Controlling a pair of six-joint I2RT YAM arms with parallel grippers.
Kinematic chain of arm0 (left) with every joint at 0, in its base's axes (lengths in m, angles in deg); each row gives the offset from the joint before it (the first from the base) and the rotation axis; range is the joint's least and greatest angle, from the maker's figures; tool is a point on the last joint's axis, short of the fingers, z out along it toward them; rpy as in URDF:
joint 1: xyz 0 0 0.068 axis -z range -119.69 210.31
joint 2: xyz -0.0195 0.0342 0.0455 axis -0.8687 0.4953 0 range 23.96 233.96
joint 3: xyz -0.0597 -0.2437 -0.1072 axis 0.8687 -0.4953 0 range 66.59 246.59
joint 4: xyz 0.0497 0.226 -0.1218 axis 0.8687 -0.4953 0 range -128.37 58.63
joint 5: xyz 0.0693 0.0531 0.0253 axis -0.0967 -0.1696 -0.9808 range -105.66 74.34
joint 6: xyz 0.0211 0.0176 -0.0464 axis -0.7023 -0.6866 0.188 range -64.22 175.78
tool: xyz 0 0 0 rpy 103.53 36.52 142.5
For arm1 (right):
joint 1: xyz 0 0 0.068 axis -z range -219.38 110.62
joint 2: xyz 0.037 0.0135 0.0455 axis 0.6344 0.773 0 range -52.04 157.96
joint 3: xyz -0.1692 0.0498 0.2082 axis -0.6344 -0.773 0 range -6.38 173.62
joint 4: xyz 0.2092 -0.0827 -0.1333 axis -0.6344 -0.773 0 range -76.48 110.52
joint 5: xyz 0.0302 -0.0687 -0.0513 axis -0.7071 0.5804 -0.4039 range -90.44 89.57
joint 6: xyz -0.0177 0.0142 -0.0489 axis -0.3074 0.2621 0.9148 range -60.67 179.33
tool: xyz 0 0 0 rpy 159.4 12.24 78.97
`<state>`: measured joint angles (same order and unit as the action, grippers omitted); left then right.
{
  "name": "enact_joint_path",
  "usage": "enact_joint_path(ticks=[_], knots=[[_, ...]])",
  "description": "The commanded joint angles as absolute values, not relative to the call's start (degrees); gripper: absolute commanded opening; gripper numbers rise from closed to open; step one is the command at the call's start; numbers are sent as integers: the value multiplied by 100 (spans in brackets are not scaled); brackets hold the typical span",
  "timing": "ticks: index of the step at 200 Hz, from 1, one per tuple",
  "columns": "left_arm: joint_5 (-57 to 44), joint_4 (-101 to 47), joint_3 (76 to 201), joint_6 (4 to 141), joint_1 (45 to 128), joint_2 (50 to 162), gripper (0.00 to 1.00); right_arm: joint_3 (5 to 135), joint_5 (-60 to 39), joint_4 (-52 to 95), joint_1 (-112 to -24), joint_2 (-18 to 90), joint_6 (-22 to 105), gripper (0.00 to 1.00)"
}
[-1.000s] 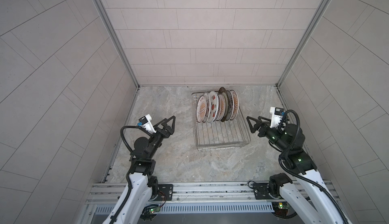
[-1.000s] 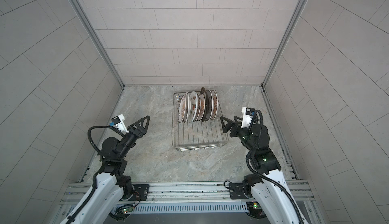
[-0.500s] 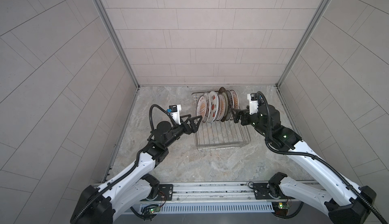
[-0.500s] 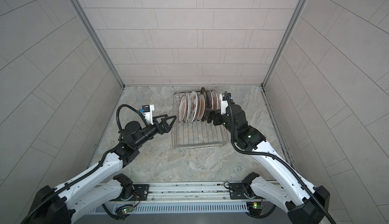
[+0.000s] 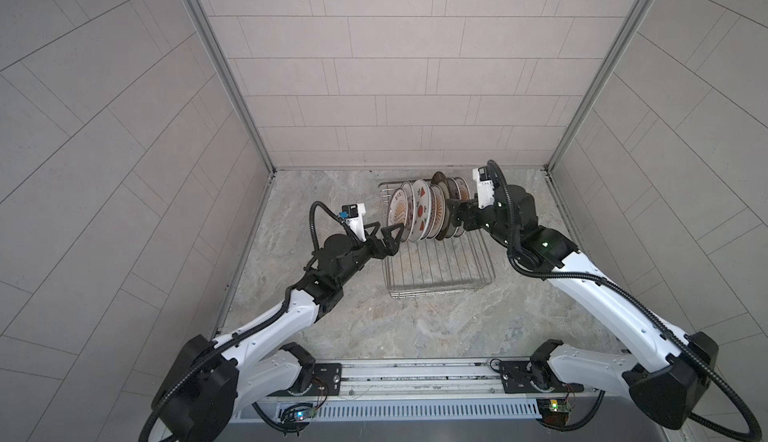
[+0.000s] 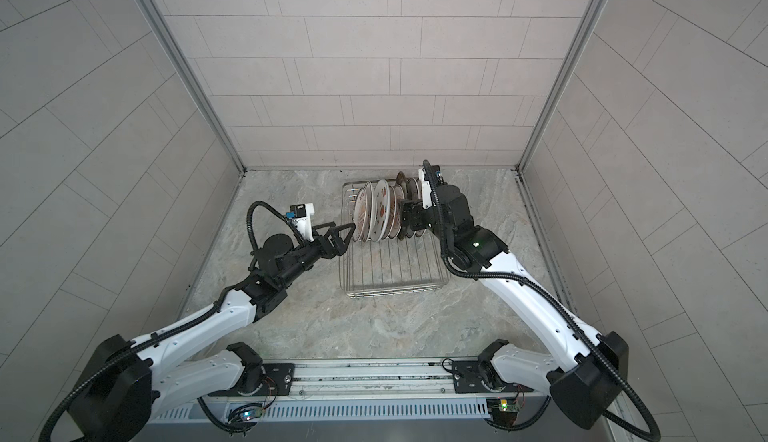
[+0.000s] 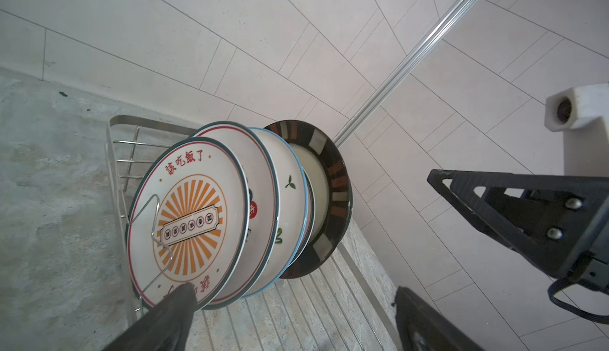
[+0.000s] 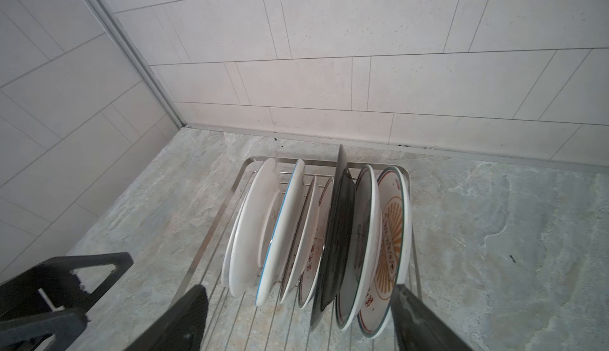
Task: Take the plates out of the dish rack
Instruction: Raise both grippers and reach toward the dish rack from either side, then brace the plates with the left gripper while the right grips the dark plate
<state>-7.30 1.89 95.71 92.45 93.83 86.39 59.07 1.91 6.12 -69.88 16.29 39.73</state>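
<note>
Grey marbled tabletop [image 5: 415,328], pale tiled walls [image 5: 395,87] (metal corner posts [image 5: 222,66]), slotted rail [image 5: 415,373] along the front edge.

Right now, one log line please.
plates: in dish rack | left gripper: open, at left end | right gripper: open, at right end

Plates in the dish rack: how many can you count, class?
8 plates, standing on edge in one row at the far end of the dish rack: sunburst plates at both ends, the brown-rimmed one among those between. Overlaps may hide another.

Plates [image 5: 419,211] in dish rack [image 5: 436,290] (far end); rack on table [image 5: 374,328].
</note>
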Motion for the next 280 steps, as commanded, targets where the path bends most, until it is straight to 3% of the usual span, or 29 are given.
enact_joint_path(ticks=[1, 64, 147, 280], knots=[[-899, 642, 9427, 9385, 9410, 8711, 100, 6228, 874, 338, -7094, 1873, 4032, 85], [-664, 1297, 9382, 9489, 9494, 9089, 100, 6922, 1828, -35, -7286, 2625, 4170, 64], [-785, 1585, 9409, 9637, 9520, 9542, 100, 8094, 1876, -1010, -7287, 3872, 4270, 46], [-762, 1466, 9410, 9646, 9574, 9507, 100, 8817, 2135, -1490, -7168, 4859, 4078, 34]])
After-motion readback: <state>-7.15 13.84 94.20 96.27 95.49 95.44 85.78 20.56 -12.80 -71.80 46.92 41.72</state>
